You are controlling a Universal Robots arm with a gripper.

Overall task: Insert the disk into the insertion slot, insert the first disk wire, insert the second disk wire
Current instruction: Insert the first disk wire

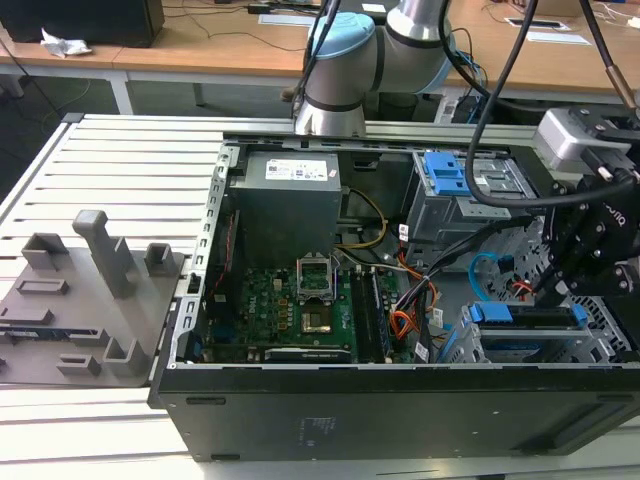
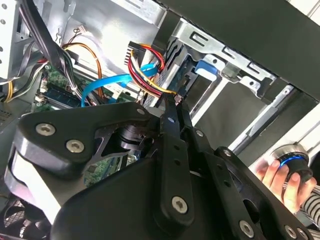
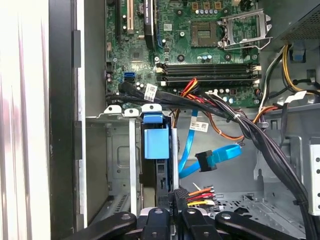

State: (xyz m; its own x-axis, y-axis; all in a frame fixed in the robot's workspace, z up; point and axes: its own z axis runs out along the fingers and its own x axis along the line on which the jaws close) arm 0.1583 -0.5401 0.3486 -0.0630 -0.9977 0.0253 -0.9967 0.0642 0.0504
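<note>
First wrist view: gripper (image 3: 176,197) pinched narrow on the power wire (image 3: 199,191), its black plug with red and yellow leads held just beside the disk (image 3: 156,143). That disk sits in the grey metal slot (image 3: 119,150) inside the computer case (image 3: 62,150). Near it the blue cable (image 3: 220,154) hangs loose, its end unplugged

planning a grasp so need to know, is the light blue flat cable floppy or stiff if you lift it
Probably bendy yet springy, not limp: the light-blue cable is thin and flat but forms an arched loop in the exterior view. Likely light: its loose plug seems carried by the cable alone. Expect the plug to sway when lifted.
</note>
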